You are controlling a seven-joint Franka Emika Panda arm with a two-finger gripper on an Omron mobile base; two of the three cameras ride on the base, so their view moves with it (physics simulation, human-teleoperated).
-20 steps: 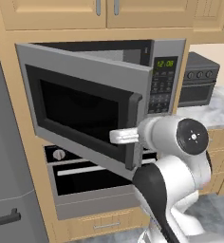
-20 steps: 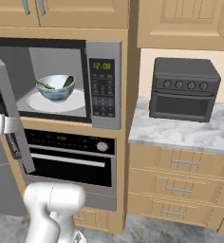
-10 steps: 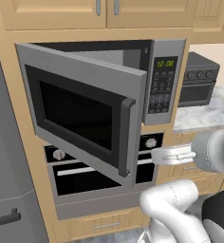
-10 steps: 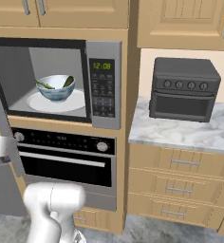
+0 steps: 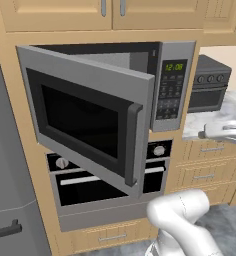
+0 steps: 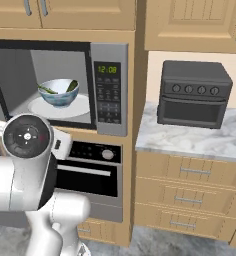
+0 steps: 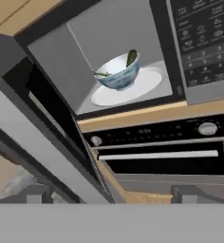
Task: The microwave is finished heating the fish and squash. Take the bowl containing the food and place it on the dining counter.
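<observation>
The microwave (image 6: 60,85) is a wide grey steel unit built into wooden cabinetry, its door (image 5: 90,117) with a dark glass window swung open to the left. A button panel (image 6: 108,90) with a green clock sits on its right side. Inside, a flat white round turntable (image 6: 60,106) carries the bowl (image 6: 59,93), small, round, blue-patterned outside with a pale rim, standing upright near the middle. The food (image 7: 131,57) lies in the bowl: a thick dark green piece leaning at one rim, thin green pieces poking over the opposite rim.

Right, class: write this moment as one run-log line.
grey steel microwave: door open | blue-patterned white bowl: on white round turntable, inside | fingers: open, holding nothing | stage: bowl not yet grasped
</observation>
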